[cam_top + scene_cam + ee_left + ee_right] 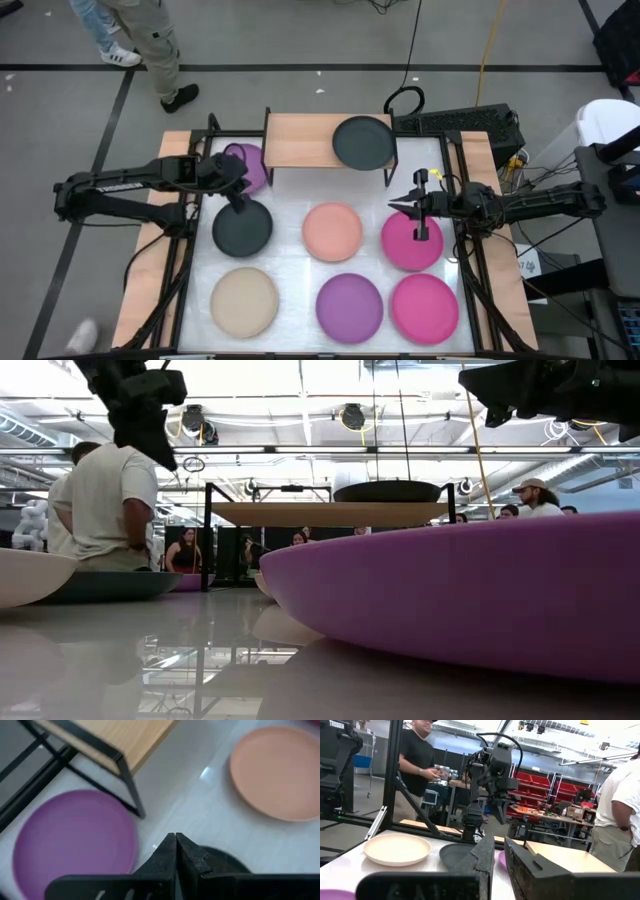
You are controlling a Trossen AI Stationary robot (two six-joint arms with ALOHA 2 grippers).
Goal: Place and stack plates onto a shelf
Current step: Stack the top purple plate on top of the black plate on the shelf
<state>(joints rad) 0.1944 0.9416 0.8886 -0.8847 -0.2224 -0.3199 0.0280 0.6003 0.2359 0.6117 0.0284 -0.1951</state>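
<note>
Closed and empty, the left gripper (237,200) hangs over a black-grey plate (242,228) on the table; the right gripper (405,201), jaws barely parted, holds nothing, and only one dark round matte plate (363,142) is seen on the low light-wood shelf (300,140), seven remaining.

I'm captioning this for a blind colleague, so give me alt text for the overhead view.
One black-grey plate sits on the wooden shelf; seven plates lie on the white table. The shut left gripper hovers between a purple plate and another black-grey plate, the right gripper above a magenta one.
</note>
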